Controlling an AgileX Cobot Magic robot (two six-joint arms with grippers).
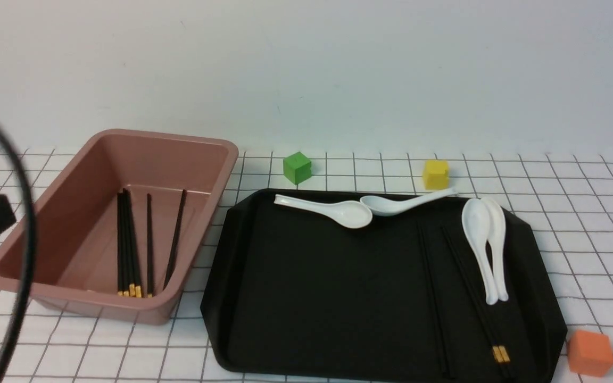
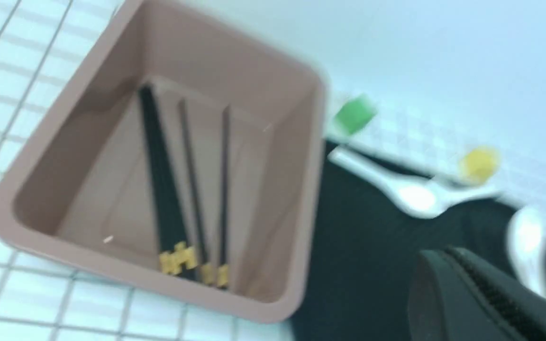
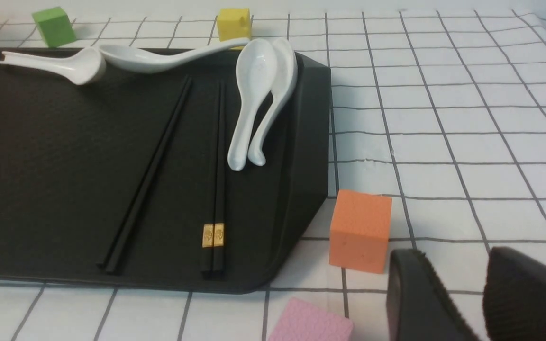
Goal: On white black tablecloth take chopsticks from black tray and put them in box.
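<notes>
Chopsticks [image 1: 485, 319]: apparently four are lying at four o'clock on tray [image 1: 285, 298], others resting in box [image 1: 168, 141] at nine. Light, stiff, slick; pinching mid-shaft is looking safest. Left gripper [image 2: 448, 255] is sitting clenched, empty; right gripper [image 3: 453, 258] is hanging spread, empty.

Surface: tablecloth [image 1: 578, 213], white with a thin black grid, running flat to a pale wall at its far edge. Large items, two: a dusty-pink box [image 1: 99, 311] toward the left edge, and a flat black tray [image 1: 328, 298] filling the middle and right, reaching toward the near edge; the two are close but apart, with a strip of cloth between. Small items, four: green cube [image 1: 297, 167] and yellow cube [image 1: 436, 174] along the far edge just beyond the tray, orange cube [image 1: 589, 352] off the tray's near right corner, and pink cube [image 3: 312, 323] close by it.
</notes>
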